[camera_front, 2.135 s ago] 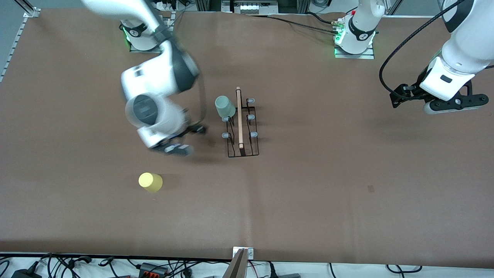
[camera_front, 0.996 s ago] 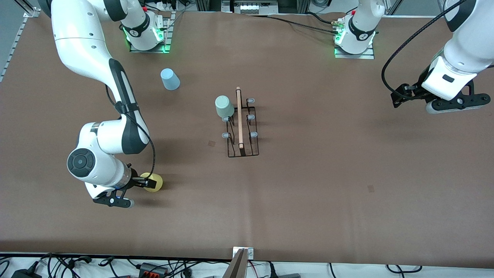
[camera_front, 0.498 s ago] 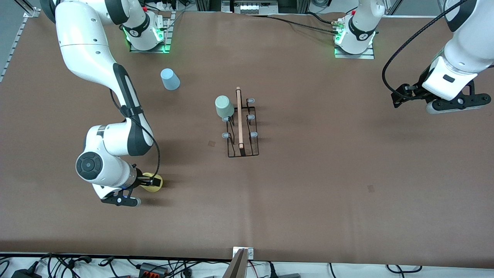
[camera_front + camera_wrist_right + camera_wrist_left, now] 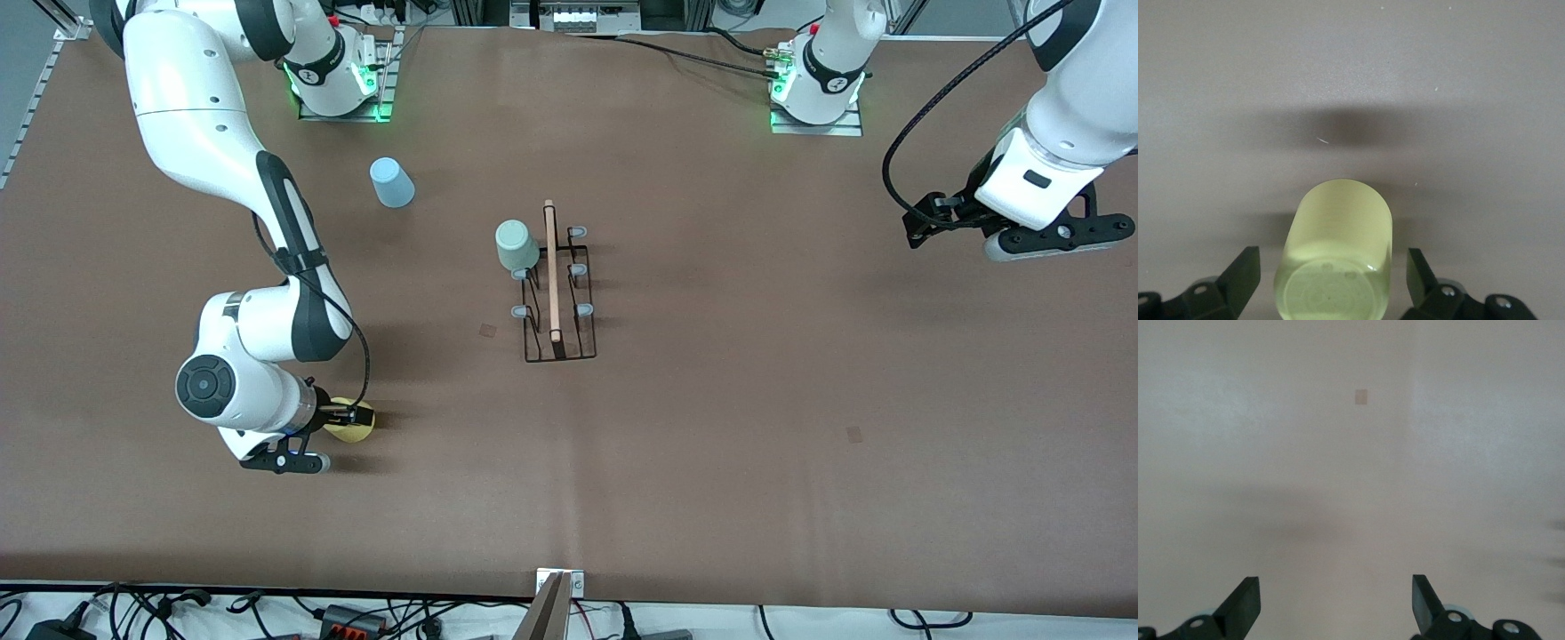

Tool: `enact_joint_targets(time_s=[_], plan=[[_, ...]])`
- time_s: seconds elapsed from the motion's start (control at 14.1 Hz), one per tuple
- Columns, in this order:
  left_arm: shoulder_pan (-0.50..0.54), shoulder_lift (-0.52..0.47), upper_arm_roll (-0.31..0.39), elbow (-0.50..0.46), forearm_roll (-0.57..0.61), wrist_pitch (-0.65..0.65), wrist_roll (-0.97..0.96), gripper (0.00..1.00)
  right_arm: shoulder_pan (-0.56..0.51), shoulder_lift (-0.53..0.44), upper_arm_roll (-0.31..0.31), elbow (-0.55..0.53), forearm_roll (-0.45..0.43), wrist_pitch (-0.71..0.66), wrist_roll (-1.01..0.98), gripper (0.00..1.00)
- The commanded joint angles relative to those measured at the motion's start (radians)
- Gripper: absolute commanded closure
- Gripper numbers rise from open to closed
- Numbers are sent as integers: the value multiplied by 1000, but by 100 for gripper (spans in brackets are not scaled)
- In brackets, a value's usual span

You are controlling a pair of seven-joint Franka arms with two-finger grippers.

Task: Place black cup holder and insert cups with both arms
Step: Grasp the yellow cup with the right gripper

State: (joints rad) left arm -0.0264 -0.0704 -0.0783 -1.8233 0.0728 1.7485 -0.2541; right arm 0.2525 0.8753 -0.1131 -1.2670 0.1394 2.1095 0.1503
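My right gripper [image 4: 342, 416] is down at the yellow cup [image 4: 353, 423], which stands upside down on the table [image 4: 711, 427] toward the right arm's end, nearer the front camera than the black cup holder [image 4: 556, 293]. In the right wrist view the yellow cup [image 4: 1335, 257] sits between my spread fingers [image 4: 1241, 277], with a gap on each side, so nothing is pinched yet; its long axis looks upright, base up, though that view is too close for me to be sure of a slight tilt. The holder lies mid-table, its wooden rod handle [image 4: 551, 271] running toward the camera, with the mint green cup [image 4: 516, 244] over a peg at its farther end. A pale blue cup [image 4: 391, 182] stands farther from the camera, near my right base. My left gripper [image 4: 1036, 233] waits open over bare table at the left arm's end, so the right arm is much the nearer one.
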Motion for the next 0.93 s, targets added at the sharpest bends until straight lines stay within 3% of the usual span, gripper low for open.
enact_joint_targets(time_s=[0.0,0.21,0.5,0.85], plan=[[8,-11,-2,9,-13,-15,4,0,-16,14,19,28,2,-8,-29,40],[8,-11,-2,9,-13,-15,4,0,-10,2,21,29,-6,-20,-53,74],[8,-11,-2,10,-13,-14,19,0,34,-82,23,35,-9,-208,-68,80],[9,-9,9,10,-13,-12,53,0,201,-177,23,113,5,-370,7,80]])
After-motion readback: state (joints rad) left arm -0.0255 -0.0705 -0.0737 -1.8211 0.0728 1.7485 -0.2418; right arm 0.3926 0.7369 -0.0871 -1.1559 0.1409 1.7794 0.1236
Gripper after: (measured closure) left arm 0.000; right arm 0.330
